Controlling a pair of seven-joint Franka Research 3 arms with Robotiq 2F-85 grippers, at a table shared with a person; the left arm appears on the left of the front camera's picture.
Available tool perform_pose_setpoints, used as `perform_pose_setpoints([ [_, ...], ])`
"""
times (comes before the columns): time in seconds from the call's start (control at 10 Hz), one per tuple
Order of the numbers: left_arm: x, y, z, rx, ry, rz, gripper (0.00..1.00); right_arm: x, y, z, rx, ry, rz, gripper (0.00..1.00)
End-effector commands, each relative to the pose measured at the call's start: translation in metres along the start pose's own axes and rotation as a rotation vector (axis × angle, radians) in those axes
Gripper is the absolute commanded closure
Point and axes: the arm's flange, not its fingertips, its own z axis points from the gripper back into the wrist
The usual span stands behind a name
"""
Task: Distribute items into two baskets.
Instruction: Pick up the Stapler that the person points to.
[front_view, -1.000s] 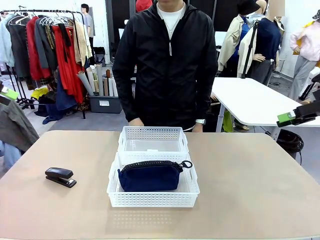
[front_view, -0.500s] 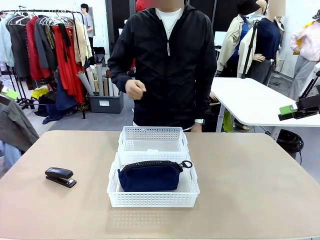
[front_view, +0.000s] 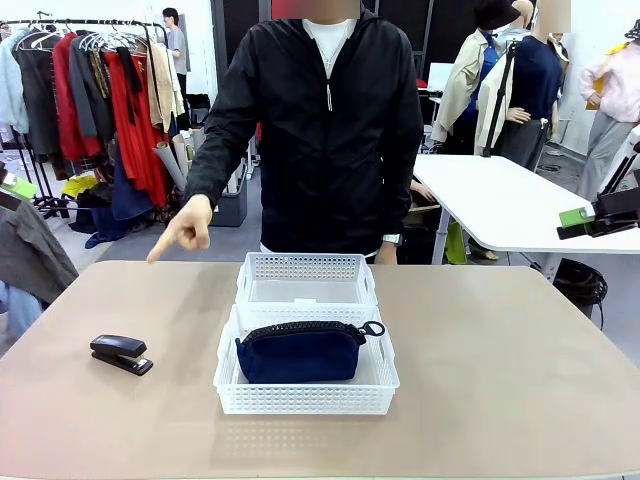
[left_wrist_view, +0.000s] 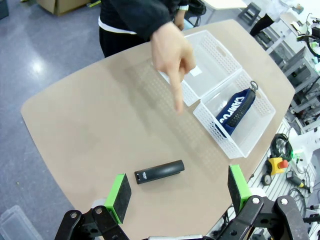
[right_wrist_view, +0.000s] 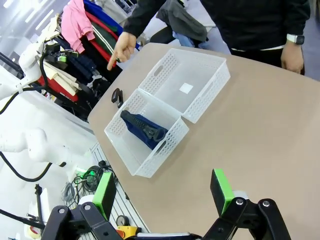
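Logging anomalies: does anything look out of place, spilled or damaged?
Nothing spilled or damaged. The stapler lies loose on the table, the pouch sits in the near basket, the far basket holds no item; a person's hand points toward the stapler.

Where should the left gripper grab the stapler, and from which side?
Grip the stapler across its long sides near mid-length, coming down from above. It lies flat on the table, slim, so the open left gripper likely spans it.

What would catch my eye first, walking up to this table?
A person's hand points down toward the black stapler, which lies alone on the left of the table. In the middle, the white near basket holds a navy pouch. The white far basket right behind it holds neither item.
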Motion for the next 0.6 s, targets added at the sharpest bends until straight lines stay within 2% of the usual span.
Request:
perform_pose_setpoints([
  [0.0, 0.0001, -0.0022, -0.0007, 0.000, -0.008, -0.002, 0.00, -0.0009, 0.0010, -0.0001, 0.001, -0.001, 0.000, 0.00],
  [0.5, 0.0001, -0.0022, -0.0007, 0.000, -0.008, -0.002, 0.00, -0.0009, 0.0010, -0.0001, 0.001, -0.001, 0.000, 0.00],
])
